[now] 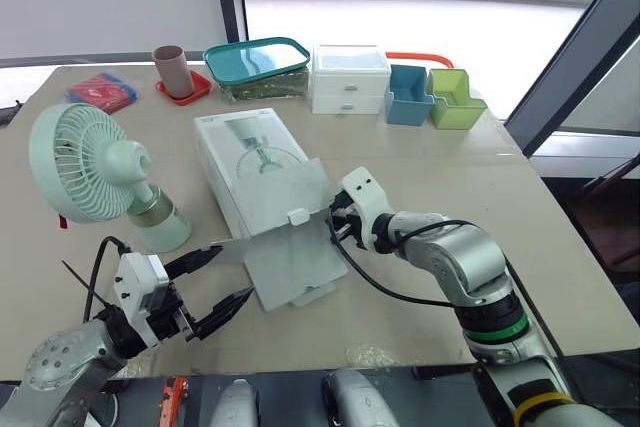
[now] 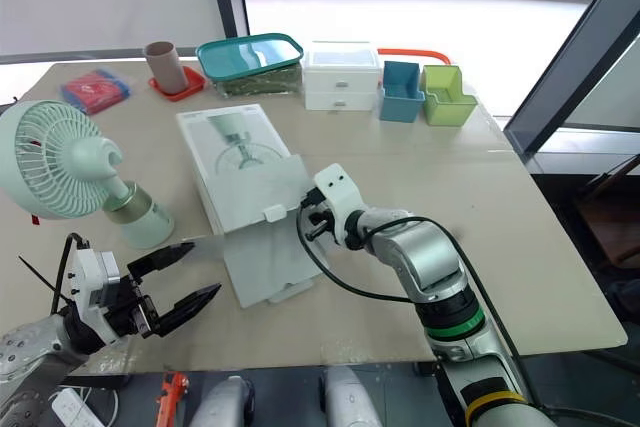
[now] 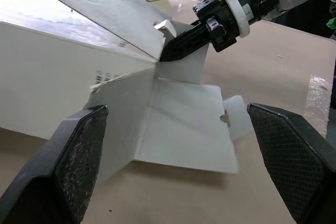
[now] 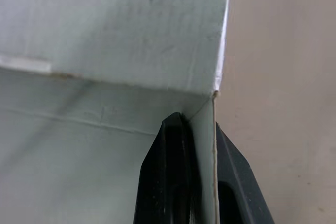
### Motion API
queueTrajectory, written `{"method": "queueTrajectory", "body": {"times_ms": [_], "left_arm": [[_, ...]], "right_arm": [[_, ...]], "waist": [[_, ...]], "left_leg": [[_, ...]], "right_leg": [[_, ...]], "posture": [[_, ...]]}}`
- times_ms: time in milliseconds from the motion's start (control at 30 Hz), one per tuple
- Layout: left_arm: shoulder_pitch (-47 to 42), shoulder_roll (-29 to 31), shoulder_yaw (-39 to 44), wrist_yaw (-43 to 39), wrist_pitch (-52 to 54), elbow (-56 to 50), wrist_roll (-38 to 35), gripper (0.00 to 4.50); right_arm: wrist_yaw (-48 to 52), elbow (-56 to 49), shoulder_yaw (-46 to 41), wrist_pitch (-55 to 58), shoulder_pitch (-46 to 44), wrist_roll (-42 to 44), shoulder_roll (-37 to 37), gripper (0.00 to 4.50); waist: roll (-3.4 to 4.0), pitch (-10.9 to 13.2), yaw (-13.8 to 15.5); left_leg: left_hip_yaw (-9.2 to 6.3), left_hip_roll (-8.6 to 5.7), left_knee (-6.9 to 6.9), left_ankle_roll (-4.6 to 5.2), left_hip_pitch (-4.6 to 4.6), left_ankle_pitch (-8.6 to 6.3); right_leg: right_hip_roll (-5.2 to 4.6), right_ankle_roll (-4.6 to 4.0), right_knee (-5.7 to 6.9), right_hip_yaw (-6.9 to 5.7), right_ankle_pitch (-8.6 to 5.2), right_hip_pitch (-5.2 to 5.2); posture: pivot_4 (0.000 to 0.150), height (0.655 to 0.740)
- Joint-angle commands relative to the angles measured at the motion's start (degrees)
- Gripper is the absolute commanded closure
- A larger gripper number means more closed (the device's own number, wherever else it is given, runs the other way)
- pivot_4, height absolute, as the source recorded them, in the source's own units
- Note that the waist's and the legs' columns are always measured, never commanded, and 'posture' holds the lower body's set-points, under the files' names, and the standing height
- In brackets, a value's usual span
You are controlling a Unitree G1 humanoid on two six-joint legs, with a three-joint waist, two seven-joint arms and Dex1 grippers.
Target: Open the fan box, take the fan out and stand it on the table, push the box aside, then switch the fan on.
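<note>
Head camera. The beige table is matte. The fan stands upright at the left on a rounded conical base. It is pale mint plastic with a round ribbed grille. The box is white cardboard, long and flat, and lies mid-table just right of the fan with a fan printed on its top. Its near end is open, and the lid flap is folded out flat on the table.

The right gripper is at the right corner of the open end, pinched on a side flap. The left gripper is low over the table near the left edge of the lid flap, its fingers spread wide with nothing between them.

Along the far edge sit a brown cup on a red coaster, a teal-lidded container, a small white drawer unit, a blue bin and a green bin. A red packet lies at the far left.

Left wrist camera. Two black fingers with cross-hatched pads stand far apart. The flat lid flap lies between them, with a rounded tab at its edge. The box wall is smooth and matte. The other gripper clamps the raised cardboard beyond.

Right wrist camera. Slim black fingers are nearly together, with a thin cardboard edge pressed between them. The inner face of the board is greyish and faintly fibrous. Bare table lies beside it.
</note>
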Motion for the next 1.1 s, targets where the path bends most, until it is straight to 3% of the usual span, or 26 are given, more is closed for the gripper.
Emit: {"method": "queueTrajectory", "body": {"times_ms": [33,300,500,800,1100], "left_arm": [[0.27,0.23,0.31,-0.66,-1.35,-1.61,0.21,0.00],[-0.01,-0.40,-1.30,-1.72,-2.17,-0.49,1.21,0.00],[-1.24,-0.76,-2.19,-3.39,-3.37,2.22,1.60,0.00],[-7.50,-1.12,-5.53,-7.46,-5.64,9.39,2.91,0.00],[-11.55,-1.78,-7.70,-8.74,-5.60,12.17,3.41,0.00]], "right_arm": [[-1.41,1.13,-2.29,-0.03,0.55,-2.04,-1.92,4.34],[-1.14,2.28,-2.57,-2.17,-0.01,-3.47,-4.54,4.34],[1.54,-2.67,-6.10,-0.68,1.88,-2.07,-11.24,4.34],[5.61,-14.55,-17.48,8.75,10.19,2.32,-21.48,4.34],[5.53,-11.07,-25.59,5.79,18.45,0.00,-28.24,4.34]], "waist": [[0.00,0.00,0.01],[-0.01,-0.01,0.01],[-0.01,0.00,0.20],[0.02,0.01,0.07],[0.02,0.01,0.32]], "left_leg": [[0.00,-0.01,0.01,0.00,0.00,0.00],[0.00,-0.04,0.02,0.00,-0.01,0.00],[0.00,-0.11,0.03,0.00,-0.04,0.00],[0.04,-0.13,-0.01,0.05,-0.04,-0.03],[0.19,-0.16,0.01,0.07,-0.02,-0.04]], "right_leg": [[0.00,0.00,0.00,0.01,0.00,0.00],[-0.03,0.03,0.00,0.04,0.00,0.01],[-0.10,0.09,-0.03,0.04,-0.04,0.02],[-0.09,0.14,-0.06,0.11,-0.07,0.01],[-0.10,0.21,-0.06,0.25,-0.07,0.02]], "posture": [[0.150,0.7400],[0.150,0.7400],[0.150,0.7400],[0.150,0.7400],[0.150,0.7400]]}}
